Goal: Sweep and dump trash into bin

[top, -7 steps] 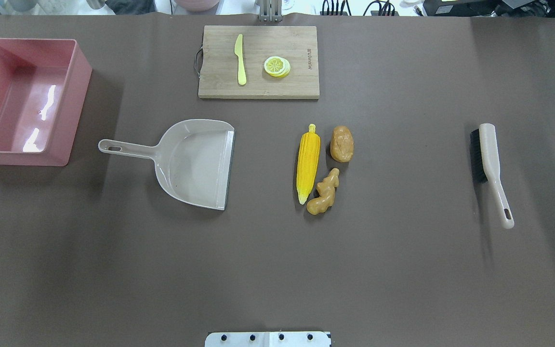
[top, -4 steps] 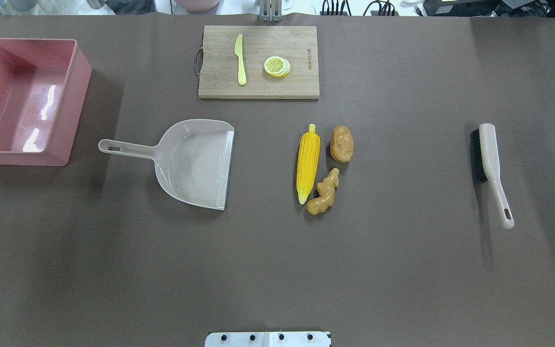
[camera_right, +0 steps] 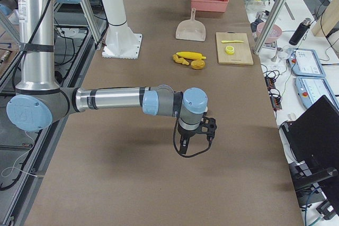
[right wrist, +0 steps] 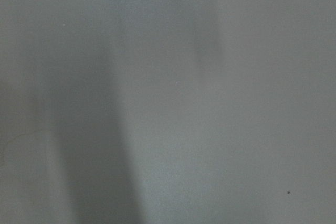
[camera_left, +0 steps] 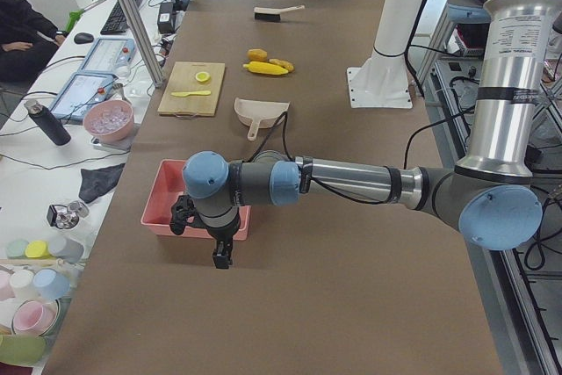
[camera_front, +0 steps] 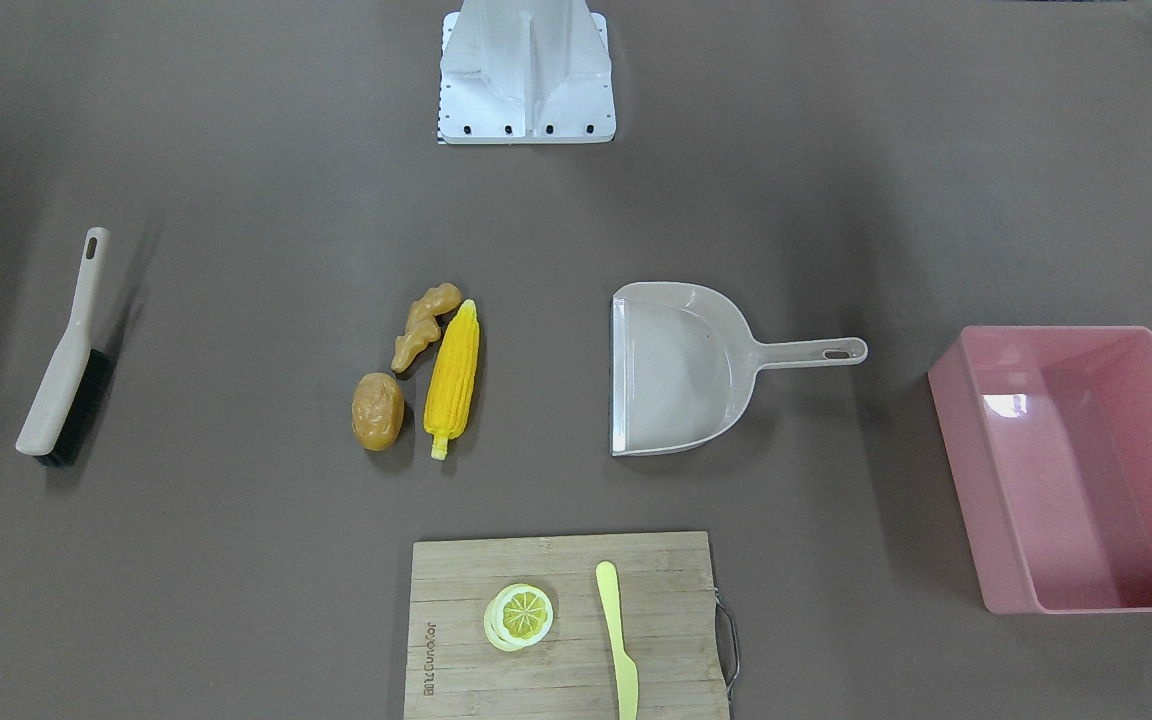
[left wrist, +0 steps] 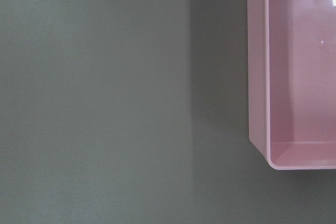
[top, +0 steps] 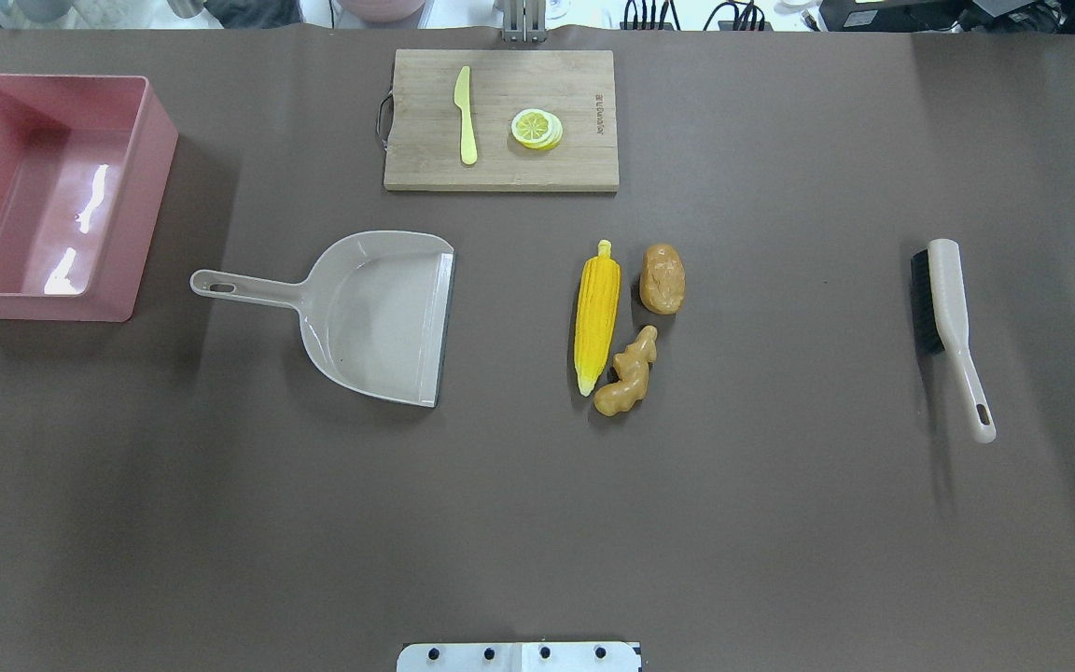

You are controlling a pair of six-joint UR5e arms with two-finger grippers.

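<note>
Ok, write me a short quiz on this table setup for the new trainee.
1. True or false: the corn cob already lies inside the pink bin.
2. What shares the cutting board with the lemon slices? A) a fork B) a yellow knife C) a sponge
3. In the overhead view, which piece of trash lies closest to the brush?

Key: 1 false, it lies outside the bin, beside the ginger root. 2 B. 3 the potato.
</note>
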